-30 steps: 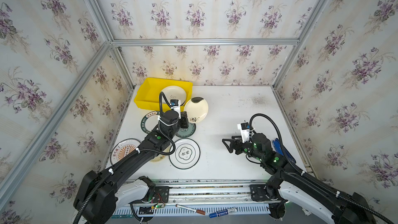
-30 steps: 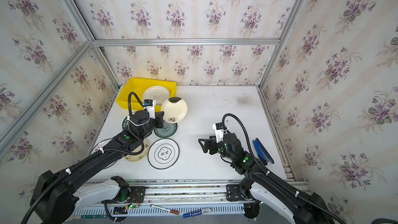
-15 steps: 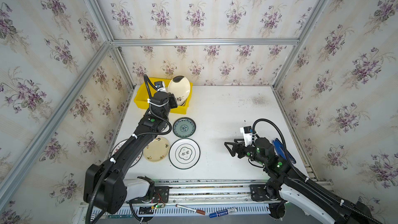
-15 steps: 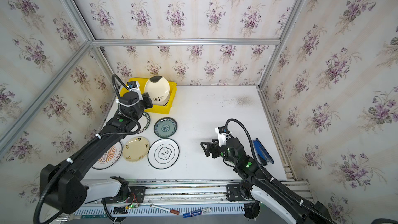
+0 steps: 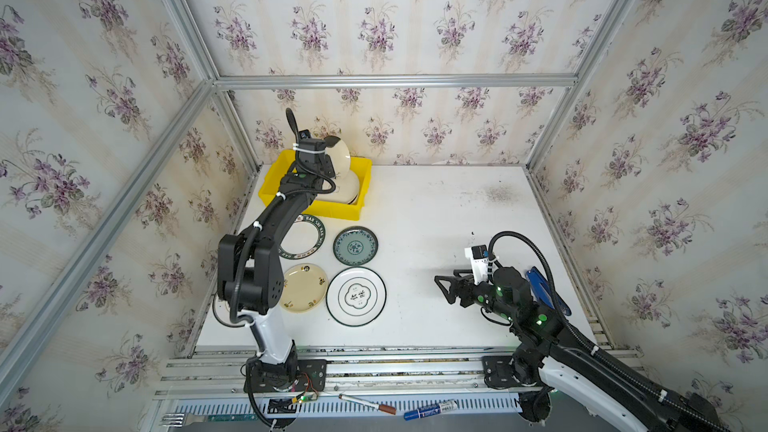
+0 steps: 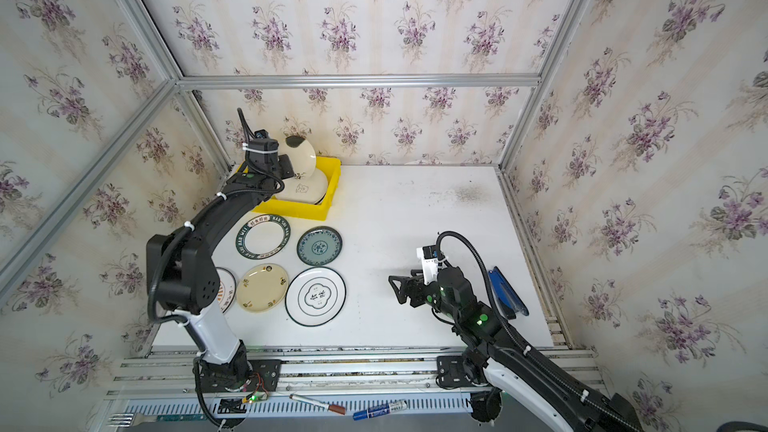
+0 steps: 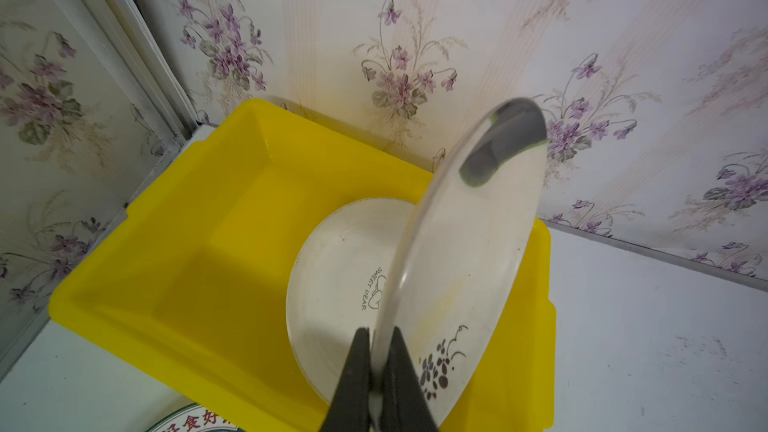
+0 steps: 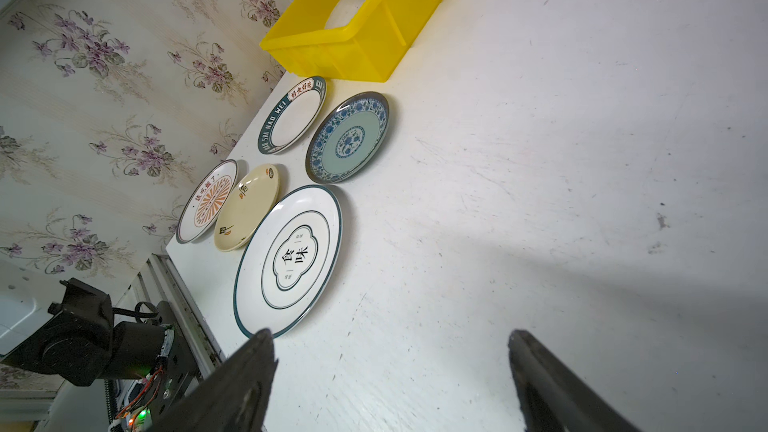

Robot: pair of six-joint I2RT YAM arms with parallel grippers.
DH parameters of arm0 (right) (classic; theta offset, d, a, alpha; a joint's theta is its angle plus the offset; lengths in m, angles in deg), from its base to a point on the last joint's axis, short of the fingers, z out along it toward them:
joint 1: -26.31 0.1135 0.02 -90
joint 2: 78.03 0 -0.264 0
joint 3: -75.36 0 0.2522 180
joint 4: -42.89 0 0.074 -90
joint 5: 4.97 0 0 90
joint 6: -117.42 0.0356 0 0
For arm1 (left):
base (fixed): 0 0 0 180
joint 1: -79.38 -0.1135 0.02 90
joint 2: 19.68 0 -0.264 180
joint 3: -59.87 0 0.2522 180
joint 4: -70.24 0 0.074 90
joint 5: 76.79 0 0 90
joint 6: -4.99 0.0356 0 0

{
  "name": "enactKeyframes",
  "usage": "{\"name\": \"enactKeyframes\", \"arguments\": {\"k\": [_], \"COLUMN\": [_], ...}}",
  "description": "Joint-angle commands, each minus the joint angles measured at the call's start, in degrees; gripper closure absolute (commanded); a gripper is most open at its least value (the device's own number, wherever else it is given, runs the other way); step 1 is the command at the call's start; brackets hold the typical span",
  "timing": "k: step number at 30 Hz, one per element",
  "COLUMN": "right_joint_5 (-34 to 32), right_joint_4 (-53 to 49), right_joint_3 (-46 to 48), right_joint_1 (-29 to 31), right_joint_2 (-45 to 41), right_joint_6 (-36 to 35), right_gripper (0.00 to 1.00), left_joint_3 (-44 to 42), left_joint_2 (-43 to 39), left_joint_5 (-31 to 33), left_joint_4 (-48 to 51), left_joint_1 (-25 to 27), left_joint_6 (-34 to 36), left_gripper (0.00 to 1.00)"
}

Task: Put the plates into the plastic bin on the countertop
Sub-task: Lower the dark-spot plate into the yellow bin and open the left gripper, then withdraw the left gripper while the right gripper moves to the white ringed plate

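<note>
My left claw (image 7: 377, 340) was clamped on the rim of a cream plate (image 7: 469, 243). The plate stood nearly on edge, tilted, with its face turned sideways rather than down. It hung right over the yellow bin (image 7: 166, 243) at the far left corner of the tabletop (image 8: 540, 160). Directly below it a pale plate (image 7: 340, 268) lay in the half of the bin nearer the tabletop's middle. I judged the coming move turned on tipping the held plate flat over that one, not letting its lower edge strike it. My right claw (image 8: 390, 336) stood wide apart and empty, well away from the bin. It was nearest the large white plate (image 8: 291, 259), one of five lying on the tabletop. In a top view the sunburst plate (image 6: 227, 290) was mostly hidden behind the left arm, and in both top views the wrist covered the grip itself. I could not tell whether more plates lay under the visible one in the bin.
</note>
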Motion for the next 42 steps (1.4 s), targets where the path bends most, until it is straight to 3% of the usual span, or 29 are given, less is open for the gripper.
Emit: {"name": "enactKeyframes", "arguments": {"k": [1,5,17,20,22,25,26,27,28,38,42], "right_joint_5": [0.5,-0.1,-2.5,-3.1,-3.9,-4.6,-4.8,-5.0,-5.2,-0.3,1.9], "right_joint_4": [0.4,1.2,-0.7,-2.0,-2.5,-2.6,-2.6,-2.5,-2.4,-0.1,-0.2], "right_joint_3": [-0.4,-0.5,-0.7,-0.8,-0.5,-0.2,0.0,0.2,0.4,-2.6,-4.3], "right_joint_1": [0.1,0.1,0.1,0.1,0.1,0.1,0.1,0.1,0.1,0.1,0.1], "right_joint_2": [0.6,2.2,3.1,1.5,0.3,-1.0,-1.2,-1.3,-1.2,6.7,9.8], "right_joint_6": [-1.1,-1.4,-1.5,-1.9,-1.5,-1.2,-1.2,-1.3,-1.2,-1.7,-2.5], "right_gripper": [0.1,0.09,0.09,0.09,0.07,0.06,0.05,0.05,0.04,0.01,0.01], "left_joint_3": [3.9,4.6,8.2,9.5,9.9,9.8,9.9,9.8,9.7,1.7,-10.5], "left_joint_2": [3.5,6.1,9.1,10.3,10.6,10.4,10.4,10.3,10.0,-0.7,-11.8], "left_joint_5": [-6.0,-8.6,-6.4,-7.4,-7.2,-8.5,-9.0,-9.0,-9.2,-5.8,-3.0], "left_joint_4": [7.3,7.5,10.4,10.8,11.2,11.1,11.1,11.1,11.1,9.6,3.4], "left_joint_1": [-1.5,-2.5,-3.2,-3.2,-3.2,-3.1,-3.1,-3.0,-2.9,-0.7,1.9], "left_joint_6": [-3.7,-5.3,-3.0,-2.0,-1.7,-0.3,0.1,0.4,0.8,-1.0,-2.5], "left_gripper": [1.0,0.98,0.86,0.78,0.58,0.47,0.37,0.16,0.01,0.0,0.0]}}
